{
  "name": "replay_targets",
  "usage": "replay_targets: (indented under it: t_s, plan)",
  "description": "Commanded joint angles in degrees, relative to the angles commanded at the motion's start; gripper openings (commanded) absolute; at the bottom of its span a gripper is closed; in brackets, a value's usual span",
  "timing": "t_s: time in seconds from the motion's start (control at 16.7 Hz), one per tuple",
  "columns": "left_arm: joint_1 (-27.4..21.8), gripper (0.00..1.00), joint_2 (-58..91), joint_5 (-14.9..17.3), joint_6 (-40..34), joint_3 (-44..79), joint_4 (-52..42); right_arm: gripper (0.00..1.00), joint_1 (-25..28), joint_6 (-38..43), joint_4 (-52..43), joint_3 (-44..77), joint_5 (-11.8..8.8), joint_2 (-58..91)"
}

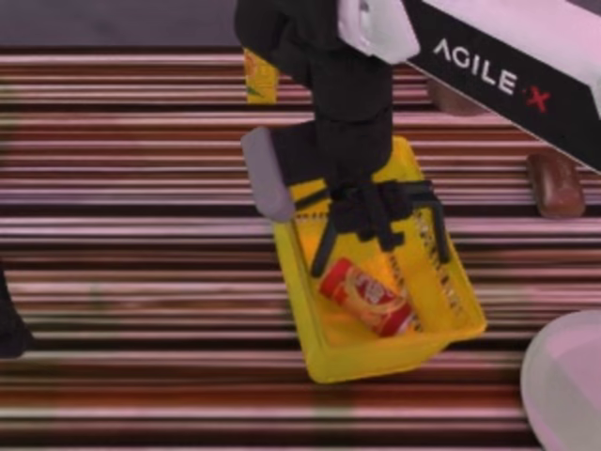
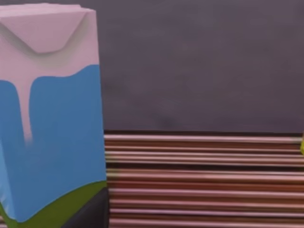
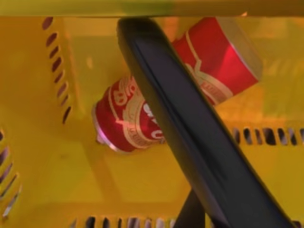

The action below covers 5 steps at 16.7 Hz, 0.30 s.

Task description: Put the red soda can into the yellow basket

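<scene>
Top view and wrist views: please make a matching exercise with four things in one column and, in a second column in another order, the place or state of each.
1. red soda can
2. yellow basket
3. right gripper
4. blue and white carton

a. standing upright on the table
b. holding the can inside it
c. lying on its side
d. above the basket, holding its handle

Pairs: 1-c, 2-b, 3-d, 4-a

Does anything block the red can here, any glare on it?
Top view: the red soda can lies unobstructed in the yellow basket, the right arm covering the basket's far end. Right wrist view: a black handle crosses the can, pale sheen near its rim.
</scene>
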Motion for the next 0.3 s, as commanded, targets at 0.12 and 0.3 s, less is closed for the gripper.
replay_targets:
  t_s: [0.12,0.3]
  plan:
    - [0.0,1.0,0.0,0.0,0.0,0.0,0.0,0.0,-0.4,-0.7,-4.1,3.5,0.0,-0.4]
    - [0.0,1.0,0.0,0.0,0.0,0.0,0.0,0.0,-0.8,-1.2,-6.3,5.7,0.0,-0.8]
